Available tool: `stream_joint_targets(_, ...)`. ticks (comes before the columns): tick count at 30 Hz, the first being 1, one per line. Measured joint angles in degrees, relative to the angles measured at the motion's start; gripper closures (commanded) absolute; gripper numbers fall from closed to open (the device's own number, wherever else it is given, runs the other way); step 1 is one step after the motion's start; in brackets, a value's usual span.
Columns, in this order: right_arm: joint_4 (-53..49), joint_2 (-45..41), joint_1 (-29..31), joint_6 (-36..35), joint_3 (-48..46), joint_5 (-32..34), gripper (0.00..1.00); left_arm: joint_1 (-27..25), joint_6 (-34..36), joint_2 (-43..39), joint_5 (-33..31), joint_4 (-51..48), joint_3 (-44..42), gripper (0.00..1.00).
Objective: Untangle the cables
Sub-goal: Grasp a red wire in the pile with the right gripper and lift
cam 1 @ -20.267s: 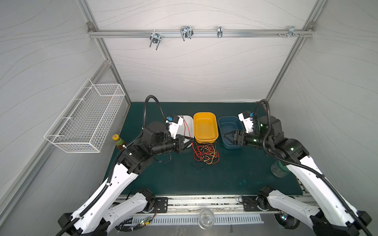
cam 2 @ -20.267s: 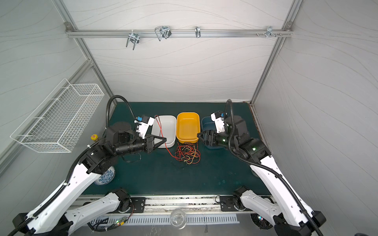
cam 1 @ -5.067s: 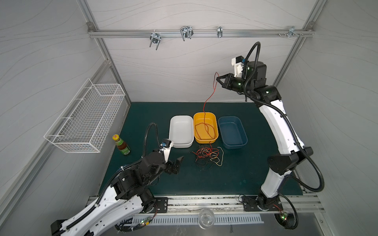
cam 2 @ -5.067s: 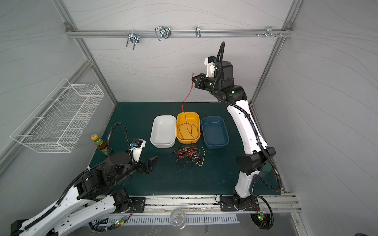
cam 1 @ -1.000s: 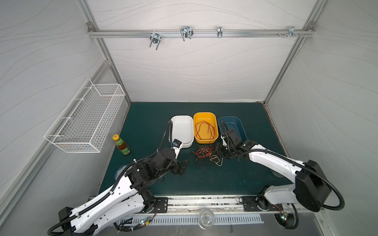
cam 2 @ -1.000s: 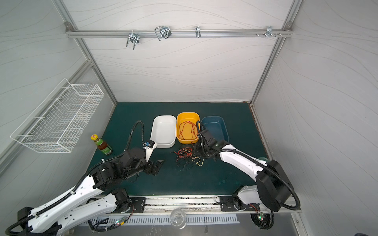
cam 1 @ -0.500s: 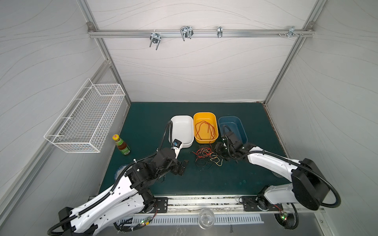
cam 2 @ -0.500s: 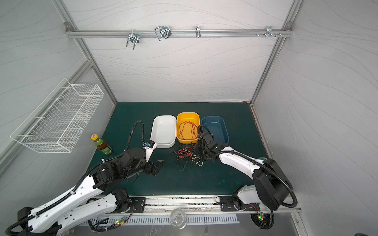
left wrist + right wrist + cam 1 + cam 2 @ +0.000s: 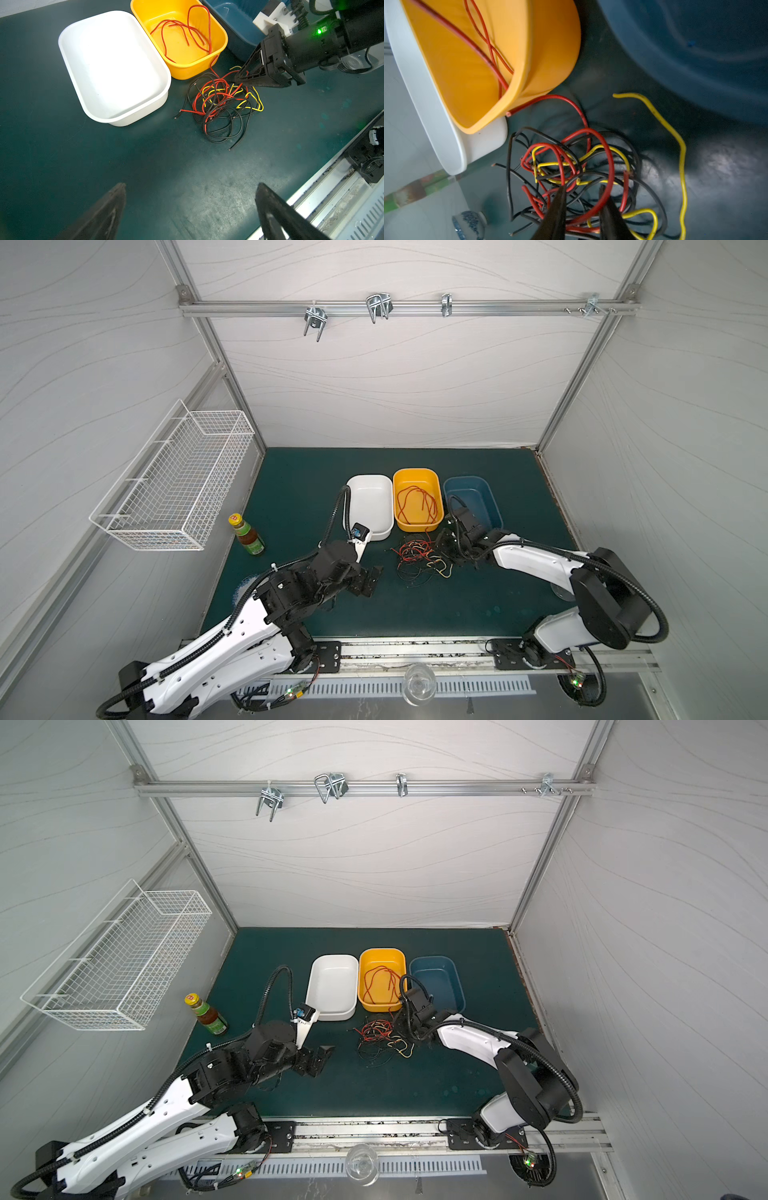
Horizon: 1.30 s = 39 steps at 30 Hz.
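Cables (image 9: 419,558) tangled on mat (image 9: 478,605), just near of yellow tub (image 9: 417,526), red strands (image 9: 415,502) inside tub, right gripper (image 9: 582,193) at their right edge, jaws narrow around red loop (image 9: 609,166), grip unclear, left gripper (image 9: 370,578) agape, left of them

I can't read any words here. The bottle (image 9: 246,536) has a label, but its letters are too small.

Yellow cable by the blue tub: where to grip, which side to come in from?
Grip the yellow cable on its long free run, lying alone on the mat outside the tangle. Come down from the blue tub side: nothing crosses it there, so likely no other strand gets pinched.
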Motion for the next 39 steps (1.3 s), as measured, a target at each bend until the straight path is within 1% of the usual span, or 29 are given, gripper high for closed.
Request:
stream_joint_targets(9, -0.3, 0.0, -0.1, -4.1, 2.1, 2.3, 0.95, 0.0, 0.0, 0.0, 0.0, 0.0, 0.0, 0.02)
stream_joint_targets(13, -2.5, -0.7, 0.7, -6.4, 4.6, 3.3, 1.0, 0.0, 0.0, 0.0, 0.0, 0.0, 0.0, 0.02)
stream_joint_targets(21, -9.9, -8.0, 8.6, -14.1, 14.1, 10.4, 1.0, 0.0, 0.0, 0.0, 0.0, 0.0, 0.0, 0.02)
stream_joint_targets(29, -17.4, -8.8, 15.1, -23.1, 25.7, 15.8, 1.0, 0.0, 0.0, 0.0, 0.0, 0.0, 0.0, 0.02)
stream_joint_targets(33, -19.5, -8.9, 17.4, -26.8, 30.1, 16.9, 1.0, 0.0, 0.0, 0.0, 0.0, 0.0, 0.0, 0.02)
stream_joint_targets(39, -20.8, -10.5, 18.1, -30.4, 32.0, 15.6, 1.0, 0.0, 0.0, 0.0, 0.2, 0.0, 0.0, 0.02)
